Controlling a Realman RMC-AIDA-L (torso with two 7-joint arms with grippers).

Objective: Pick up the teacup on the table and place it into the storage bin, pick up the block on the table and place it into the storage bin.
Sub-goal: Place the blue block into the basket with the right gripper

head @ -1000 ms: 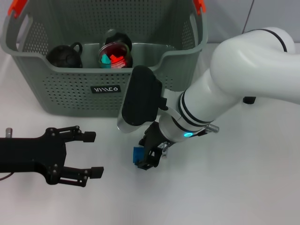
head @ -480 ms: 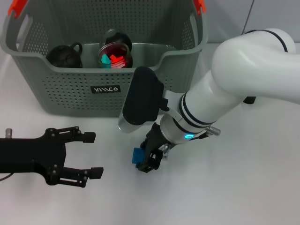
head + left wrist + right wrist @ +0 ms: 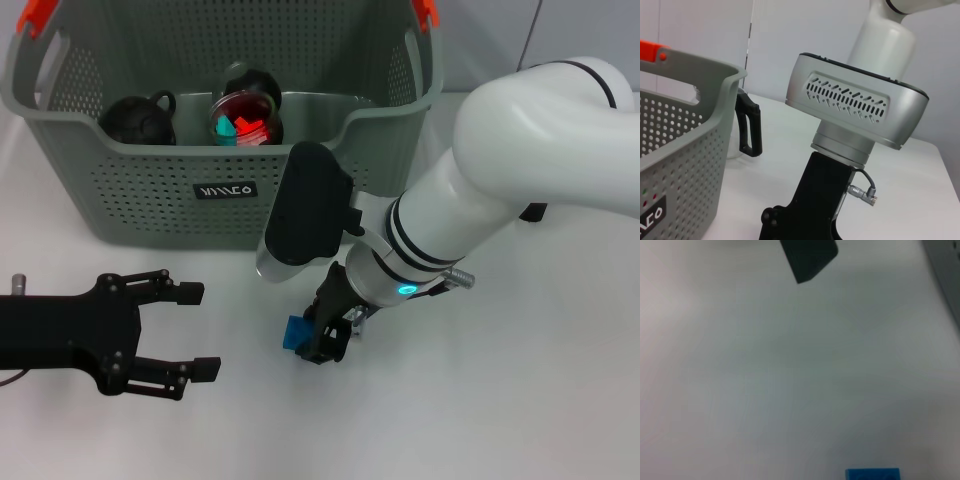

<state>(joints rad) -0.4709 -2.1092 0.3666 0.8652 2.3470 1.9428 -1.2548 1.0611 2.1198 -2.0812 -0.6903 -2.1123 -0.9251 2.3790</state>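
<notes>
The blue block (image 3: 296,332) lies on the white table, just in front of the storage bin (image 3: 150,200). My right gripper (image 3: 322,343) is down at the table, pressed against the block's right side. In the right wrist view the block (image 3: 872,474) shows only at the picture's edge. A round black teacup (image 3: 140,120) with a handle rests inside the bin at its left. My left gripper (image 3: 198,330) hovers open over the table to the left of the block, holding nothing.
A second dark cup (image 3: 245,112) holding red and teal pieces sits in the bin beside the teacup. A black handle-shaped object (image 3: 750,125) stands on the table past the bin's right end. The right arm's bulky wrist (image 3: 305,205) hangs close to the bin's front wall.
My right gripper has shifted slightly to the right along the table, and the blue block has stayed where it was. The left arm has stayed still.
</notes>
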